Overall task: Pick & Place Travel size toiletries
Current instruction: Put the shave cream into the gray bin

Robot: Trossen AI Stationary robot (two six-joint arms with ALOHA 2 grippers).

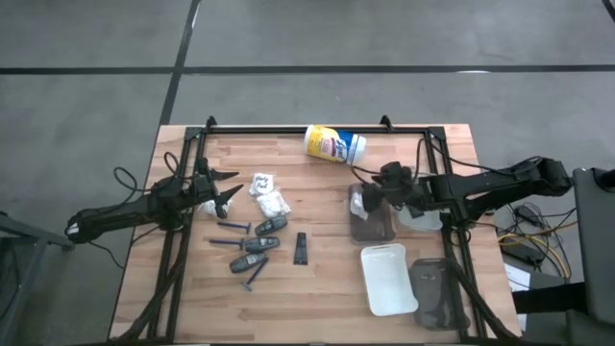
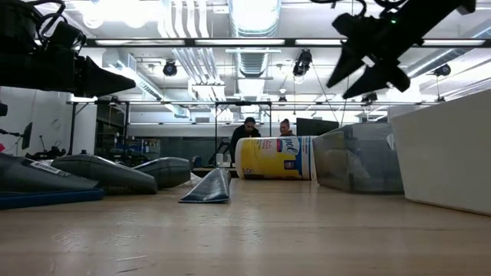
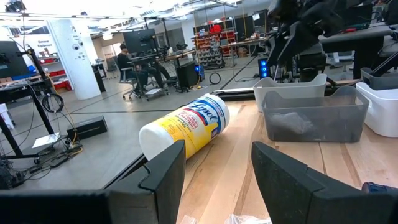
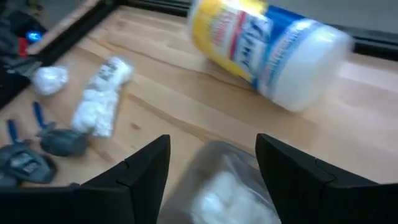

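The wooden table [image 1: 317, 288] carries a canister [image 1: 334, 144] lying at the far edge and clear trays on the right. The right gripper [image 1: 370, 195], fingers spread and empty, hovers over the far left tray [image 1: 373, 226], where a white packet [image 4: 227, 196] seems to lie directly beneath. The left gripper [image 1: 229, 188], also spread, waits beside the loose packets [image 1: 270, 201].

table [image 1: 317, 288]: matt wood | trays [image 1: 388, 279]: smooth plastic | packets [image 1: 272, 203]: crinkly white

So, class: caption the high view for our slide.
Right gripper open above a packet in the clear tray; left gripper open beside loose toiletries.
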